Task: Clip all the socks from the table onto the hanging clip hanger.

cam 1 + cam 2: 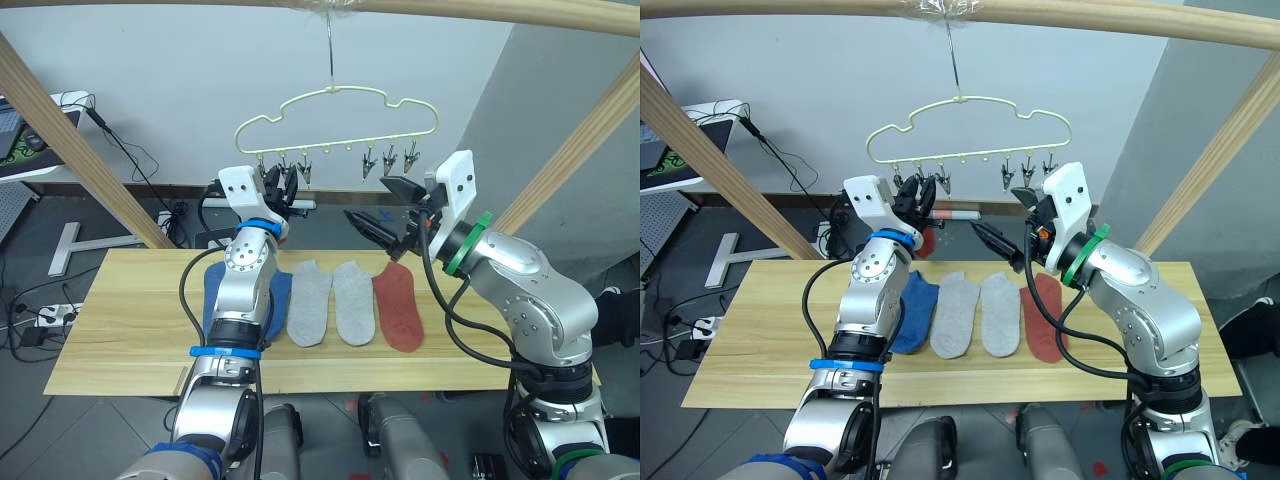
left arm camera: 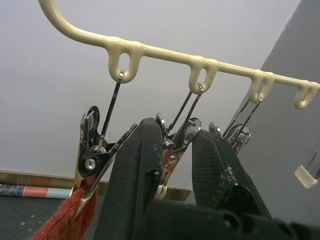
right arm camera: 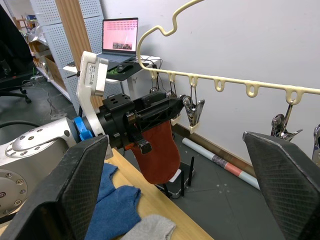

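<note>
The pale-yellow clip hanger hangs from a wooden pole above the table. A rust-red sock dangles from its first clip. My left gripper is raised to the bar, its fingers shut on the second clip. My right gripper hovers open and empty under the clips at the bar's other end. On the table lie two blue socks, partly hidden by my left arm, two grey socks and another rust-red sock.
Slanted wooden frame poles rise on both sides of the table. A white desk with a laptop stands off to the left. Cables and a power strip lie on the floor.
</note>
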You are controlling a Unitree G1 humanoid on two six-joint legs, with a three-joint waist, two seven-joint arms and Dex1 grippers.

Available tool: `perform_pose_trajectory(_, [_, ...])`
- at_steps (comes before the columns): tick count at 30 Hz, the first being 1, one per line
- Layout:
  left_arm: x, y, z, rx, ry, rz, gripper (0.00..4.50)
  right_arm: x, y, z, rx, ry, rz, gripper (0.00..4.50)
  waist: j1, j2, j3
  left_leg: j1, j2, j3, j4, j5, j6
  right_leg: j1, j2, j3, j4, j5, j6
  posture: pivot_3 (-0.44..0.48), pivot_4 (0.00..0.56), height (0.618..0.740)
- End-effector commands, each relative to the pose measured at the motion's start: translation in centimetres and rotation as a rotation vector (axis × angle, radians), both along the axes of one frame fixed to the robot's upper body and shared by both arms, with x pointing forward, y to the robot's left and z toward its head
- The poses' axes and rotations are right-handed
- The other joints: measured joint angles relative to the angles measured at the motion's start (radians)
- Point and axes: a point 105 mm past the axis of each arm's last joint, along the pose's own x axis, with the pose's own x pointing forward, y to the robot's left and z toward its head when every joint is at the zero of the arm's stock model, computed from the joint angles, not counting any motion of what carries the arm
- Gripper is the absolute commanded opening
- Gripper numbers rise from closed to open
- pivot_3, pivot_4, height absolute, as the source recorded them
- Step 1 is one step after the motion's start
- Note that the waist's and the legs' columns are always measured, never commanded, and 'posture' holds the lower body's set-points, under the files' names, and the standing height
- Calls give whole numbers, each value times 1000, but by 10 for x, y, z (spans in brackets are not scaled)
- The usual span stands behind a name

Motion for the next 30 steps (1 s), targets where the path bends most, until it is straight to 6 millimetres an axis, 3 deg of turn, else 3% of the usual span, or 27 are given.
perform_pose_trajectory(1, [-2,-2,19,-5,-69,-7,1469,-3,-2,14,22,-50,5,4500,0,0,0,0,0,0,0,0,0,0,0,0,0,0,0,-132,247,740])
perform_pose_trajectory(3, [-2,-1,19,-4,-68,-3,1824,-3,-2,14,22,-51,3,4500,0,0,0,0,0,0,0,0,0,0,0,0,0,0,0,-132,247,740])
perform_pose_trajectory(7, [-1,-1,20,-5,-68,0,3002,-3,-2,14,22,-50,2,4500,0,0,0,0,0,0,0,0,0,0,0,0,0,0,0,-132,247,740])
perform_pose_trajectory(20, [-1,-2,21,2,-76,-4,3002,-2,-3,13,23,-48,-1,4500,0,0,0,0,0,0,0,0,0,0,0,0,0,0,0,-133,250,740])
perform_pose_trajectory(25, [-2,-4,21,34,-81,-7,1820,-3,-3,13,23,-48,-3,4500,0,0,0,0,0,0,0,0,0,0,0,0,0,0,0,-134,254,740])
perform_pose_trajectory(30, [-1,-6,22,66,-91,-2,1820,-2,-3,13,24,-48,-4,4500,0,0,0,0,0,0,0,0,0,0,0,0,0,0,0,-134,254,740])
